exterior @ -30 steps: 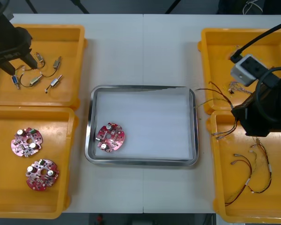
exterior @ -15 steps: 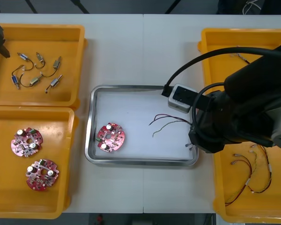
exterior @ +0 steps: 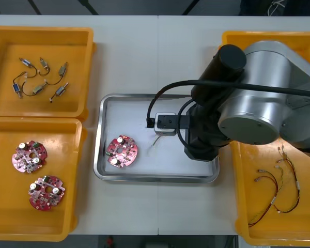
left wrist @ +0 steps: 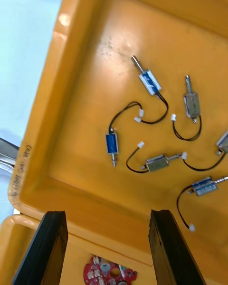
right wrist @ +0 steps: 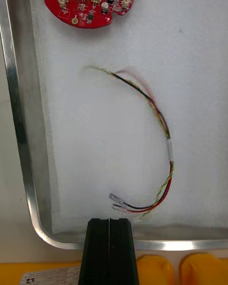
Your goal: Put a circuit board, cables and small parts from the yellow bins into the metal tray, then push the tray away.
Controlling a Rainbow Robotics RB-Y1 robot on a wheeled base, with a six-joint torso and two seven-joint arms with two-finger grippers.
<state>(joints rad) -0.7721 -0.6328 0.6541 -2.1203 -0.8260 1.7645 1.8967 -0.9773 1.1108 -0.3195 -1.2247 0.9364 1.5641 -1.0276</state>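
Status
- Right jaws: closed on nothing, above the right rim of the metal tray (right wrist: pixel 19 137), just short of the cable's loose ends.
- Left jaws: open, empty, above the far left yellow bin (left wrist: pixel 61 123).
- Red and yellow cable (right wrist: pixel 164 123): inside the tray on the white lining, curved, clear of the right jaws and apart from the circuit board (right wrist: pixel 90 2), which also lies in the tray.
- Small metal parts (left wrist: pixel 148 80): on the bin floor, spread out, each with a thin black lead.

Handling, as judged
- Cable: light, thin and limp. Expect sagging and some spring-back. Grip at the white sleeve (right wrist: pixel 170 147), where the strands are bound, not at the frayed ends.
- Small parts: light, with stiff, smooth bodies that are likely to slip. Close across the flat sides of one body and let the lead trail. Pick a part lying apart from its neighbours to avoid dragging a second lead.
- Circuit board: rigid, with fragile components on top. Grip by the bare edge only.
- Tray: smooth metal that probably slides easily on the worktop (exterior: pixel 144 51). Push low on the near rim, square to it, to prevent turning.

Next step, as judged
- Lower the left jaws over one part body.
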